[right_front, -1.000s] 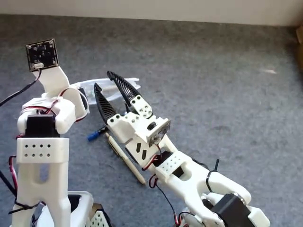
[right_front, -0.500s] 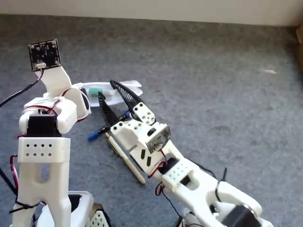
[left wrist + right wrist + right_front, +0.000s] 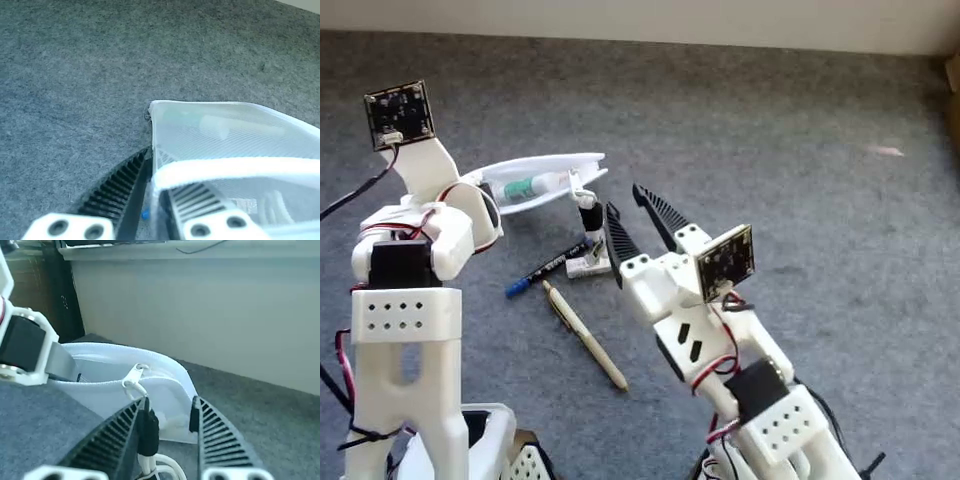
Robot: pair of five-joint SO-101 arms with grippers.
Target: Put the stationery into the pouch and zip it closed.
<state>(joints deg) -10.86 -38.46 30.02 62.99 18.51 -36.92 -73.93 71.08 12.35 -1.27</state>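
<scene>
since a second ago the right gripper (image 3: pixel 625 202) has drawn back from the pouch (image 3: pixel 552 172) and turned so its wrist camera looks about level; the pouch has risen at its open end, and the black-and-white strap hanging from its zipper has come into sight where the gripper had covered it; the right gripper's jaws stand moderately wide with nothing between them, their tips pointing at the pouch and just beside the strap; in the right wrist view the zipper pull (image 3: pixel 135 376) hangs at the pouch's rim just above one finger; the left gripper (image 3: pixel 155 170) is clamped on the pouch's edge, the white mesh passing between its jaws, and holds that end off the carpet; a pale green-tipped item (image 3: pixel 523 188) lies inside the pouch; a black pen (image 3: pixel 548 268) with a blue end lies on the carpet below the pouch, and a beige pen (image 3: pixel 585 335) lies just beside it, nearer the arms' bases; both pens are outside the pouch.
</scene>
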